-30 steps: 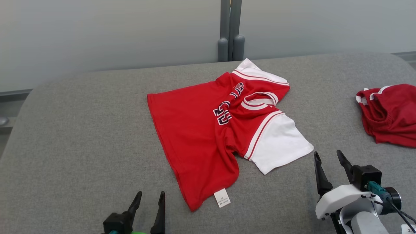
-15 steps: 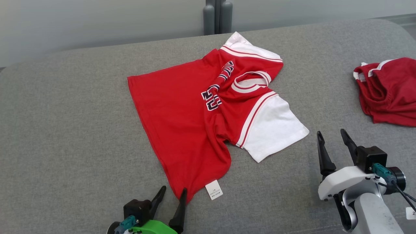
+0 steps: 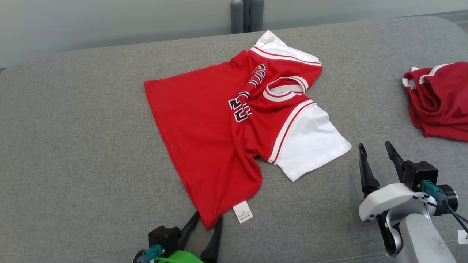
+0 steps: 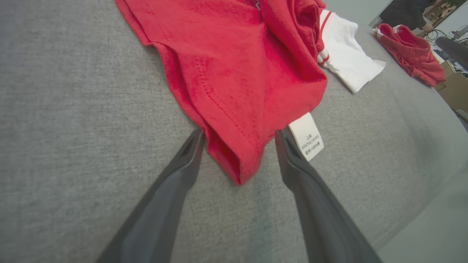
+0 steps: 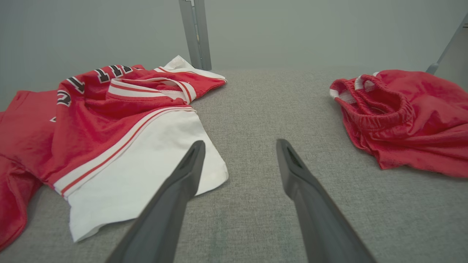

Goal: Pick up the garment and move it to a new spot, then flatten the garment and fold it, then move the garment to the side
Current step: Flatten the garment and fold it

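Lying crumpled near the middle of a grey fabric-covered bench (image 3: pixel 73 146), a red jersey (image 3: pixel 212 138) with white sleeves points one hem corner toward the robot. That corner sits between the open jaws of the left gripper (image 3: pixel 209 216). In the left wrist view, the left gripper (image 4: pixel 239 132) has one dark finger on each side of the red corner and neither is pressed into the cloth. A white care label (image 3: pixel 242 212) lies flat on the bench just beside the finger on the robot's right.

The right gripper (image 3: pixel 375 144) is held with its jaws wide apart and empty, near the edge of the nearer white sleeve (image 3: pixel 310 146). In the right wrist view, one of its fingers overlaps the sleeve's corner and bare grey fabric shows in the gap.

A second red garment (image 3: pixel 438 106), bunched with an elastic waistband showing, sits well apart at the bench's right side and runs off the edge of the head view. An open strip of bench separates it from the jersey. To the jersey's left lies a broad bare stretch of grey.

The bench's far edge curves close behind the far sleeve, where a grey post (image 3: pixel 246 14) rises against a pale wall. The jersey's chest is creased into ridges around the collar, folding its lettering.
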{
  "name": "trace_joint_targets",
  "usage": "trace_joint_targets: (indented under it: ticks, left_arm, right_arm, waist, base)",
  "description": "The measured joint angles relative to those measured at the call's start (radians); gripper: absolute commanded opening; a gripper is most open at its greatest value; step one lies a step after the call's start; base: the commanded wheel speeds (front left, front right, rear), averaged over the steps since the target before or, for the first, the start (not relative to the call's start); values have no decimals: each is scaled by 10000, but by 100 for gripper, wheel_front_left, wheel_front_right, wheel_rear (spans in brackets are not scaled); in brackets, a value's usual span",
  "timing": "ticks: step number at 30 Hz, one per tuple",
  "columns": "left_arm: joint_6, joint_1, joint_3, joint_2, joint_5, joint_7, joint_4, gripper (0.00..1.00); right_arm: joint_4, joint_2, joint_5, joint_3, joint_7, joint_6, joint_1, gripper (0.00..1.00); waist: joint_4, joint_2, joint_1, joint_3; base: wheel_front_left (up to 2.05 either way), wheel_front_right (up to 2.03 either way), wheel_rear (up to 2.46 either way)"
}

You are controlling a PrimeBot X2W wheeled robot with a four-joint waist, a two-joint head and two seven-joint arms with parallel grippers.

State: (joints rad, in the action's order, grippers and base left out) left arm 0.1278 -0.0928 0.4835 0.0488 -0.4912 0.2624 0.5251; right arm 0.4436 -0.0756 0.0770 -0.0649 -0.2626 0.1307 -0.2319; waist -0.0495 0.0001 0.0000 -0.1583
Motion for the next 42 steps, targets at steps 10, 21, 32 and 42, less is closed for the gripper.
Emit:
trace_joint_targets:
  ticks: [10,21,32,42]
  left_arm:
    - [12,11,640,-6,-428,0,-111,100]
    - [12,-42,545,-4,-468,0,-238,0]
    - [12,-91,-217,-6,-50,0,-54,0]
    - [13,-9,-332,-4,182,2,-173,0]
  right_arm:
    - [58,6,2,65,0,0,-84,100]
    - [591,-163,167,443,0,0,-372,100]
    - [2061,-303,309,495,0,0,-1234,100]
    - [3405,-305,176,-518,-6,0,-1527,100]
  waist:
    - [25,0,0,-30]
    - [68,0,0,-133]
    - [596,0,0,-297]
    - [1343,0,0,-586]
  base:
    - [0,0,0]
    - [0,0,0]
    - [0,0,0]
    - [0,0,0]
